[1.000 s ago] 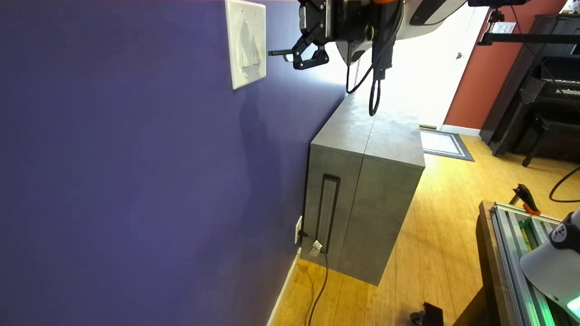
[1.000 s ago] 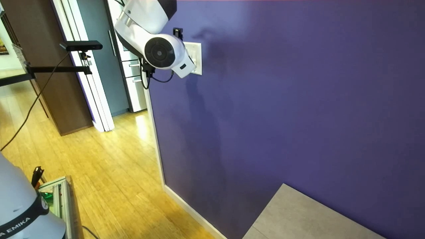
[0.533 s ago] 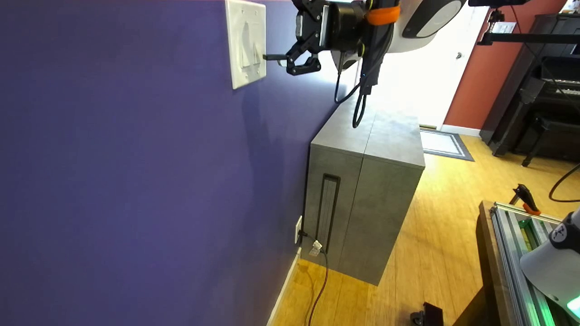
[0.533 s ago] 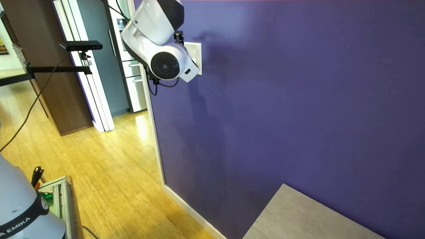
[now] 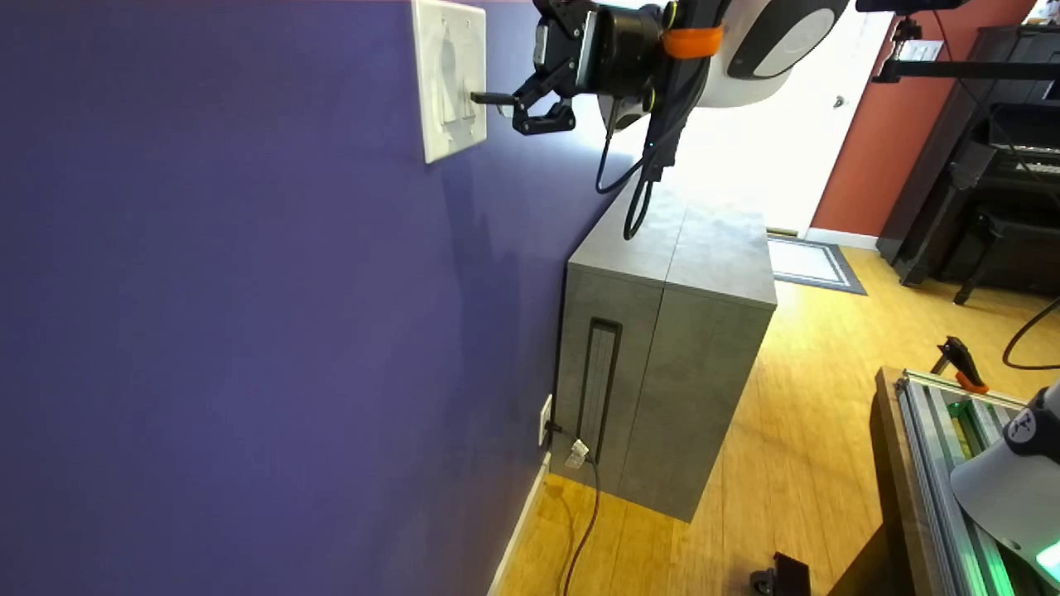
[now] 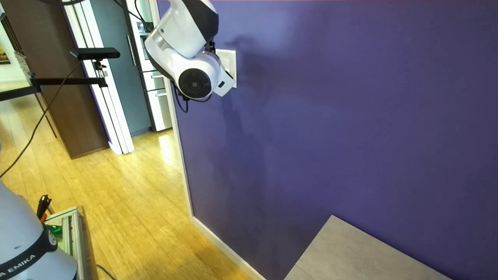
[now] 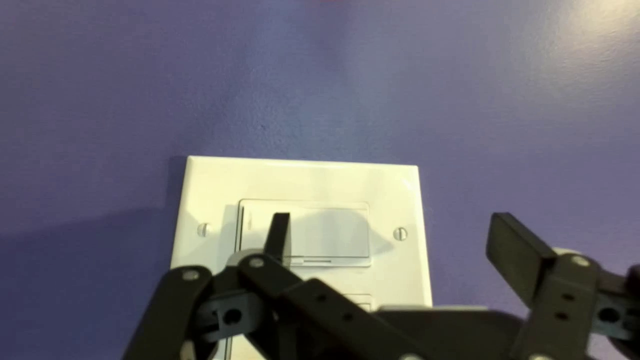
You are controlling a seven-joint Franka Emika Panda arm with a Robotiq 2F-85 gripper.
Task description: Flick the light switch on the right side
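The white wall plate (image 5: 451,136) is on the purple wall; it also shows in an exterior view (image 6: 231,62) and, turned sideways, in the wrist view (image 7: 400,192). The light switch (image 5: 469,112) is its right-hand one, partly covered by my lower fingertip. In the wrist view my gripper (image 7: 391,216) is open and empty. One finger overlaps a flat white switch; the other is past the plate's edge. Only a corner of a second switch shows below. I cannot tell which is right-hand there, nor whether the fingertip touches.
A grey cabinet (image 5: 671,290) stands against the wall below the arm. Cables (image 5: 638,207) hang from the wrist. A black camera on a bar (image 6: 95,53) stands away from the wall. An outlet with a plugged cord (image 5: 545,420) is low on the wall.
My gripper has moved closer to the wall, dipping and then rising slightly. Its lower fingertip went from beside the plate to over the right-hand switch. No change in the switches shows.
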